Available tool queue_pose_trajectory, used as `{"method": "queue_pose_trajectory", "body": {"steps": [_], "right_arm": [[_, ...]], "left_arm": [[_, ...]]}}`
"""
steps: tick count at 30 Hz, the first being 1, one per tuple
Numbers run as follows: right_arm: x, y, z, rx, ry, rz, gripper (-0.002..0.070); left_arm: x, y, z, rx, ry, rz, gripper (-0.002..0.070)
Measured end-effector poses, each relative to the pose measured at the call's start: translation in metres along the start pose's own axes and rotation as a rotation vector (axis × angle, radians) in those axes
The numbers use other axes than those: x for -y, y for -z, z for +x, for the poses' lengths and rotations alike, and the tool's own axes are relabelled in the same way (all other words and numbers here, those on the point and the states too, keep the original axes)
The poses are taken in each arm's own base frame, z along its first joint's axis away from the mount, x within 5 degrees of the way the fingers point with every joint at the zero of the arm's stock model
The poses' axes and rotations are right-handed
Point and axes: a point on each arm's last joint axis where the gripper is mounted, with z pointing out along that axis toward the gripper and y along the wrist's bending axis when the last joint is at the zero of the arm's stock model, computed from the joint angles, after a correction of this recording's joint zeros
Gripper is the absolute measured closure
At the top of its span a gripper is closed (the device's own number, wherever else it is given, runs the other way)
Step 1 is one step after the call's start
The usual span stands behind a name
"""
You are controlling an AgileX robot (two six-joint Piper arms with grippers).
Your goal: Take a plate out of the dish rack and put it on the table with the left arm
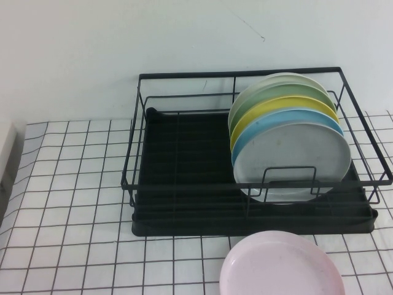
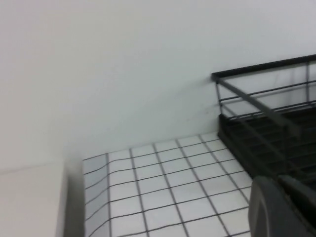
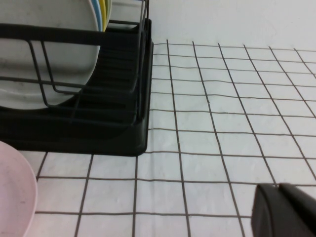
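Observation:
The pale pink plate (image 1: 282, 265) lies flat on the gridded table (image 1: 67, 184), just in front of the dish rack (image 1: 178, 178); its edge also shows in the right wrist view (image 3: 12, 192). Neither arm appears in the high view. In the left wrist view my left gripper (image 2: 277, 178) hovers over the cloth beside the dish rack's left end (image 2: 266, 133), shut and empty. In the right wrist view my right gripper (image 3: 277, 186) sits low over the cloth to the right of the dish rack (image 3: 98, 128), fingers together, holding nothing.
Several plates stand upright in the rack's right half: a grey plate (image 1: 295, 161) in front, then a light blue plate (image 1: 265, 125), yellow, green and white ones. The rack's left half holds nothing. A white wall rises behind the table. A pale block (image 2: 29, 202) sits at the table's left edge.

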Motion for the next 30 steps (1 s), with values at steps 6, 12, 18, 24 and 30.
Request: {"method": "queue_pose_trajectory", "body": {"steps": [6,12,18,24,30], "right_arm": [[0.0,0.0,0.0,0.0,0.0,0.0,0.0678],[0.0,0.0,0.0,0.0,0.0,0.0,0.0678],[0.0,0.0,0.0,0.0,0.0,0.0,0.0678],[0.0,0.0,0.0,0.0,0.0,0.0,0.0678],[0.0,0.0,0.0,0.0,0.0,0.0,0.0678]], "left_arm": [[-0.002,0.001,0.013,-0.148,-0.011,-0.068,0.0677],[-0.003,0.003,0.024,-0.267,-0.005,-0.09,0.0677],[-0.002,0.004,0.025,-0.279,0.007,-0.087,0.0677],[-0.002,0.004,0.025,-0.28,0.007,-0.087,0.0677],[-0.002,0.004,0.025,-0.28,0.007,-0.087,0.0677]]}}
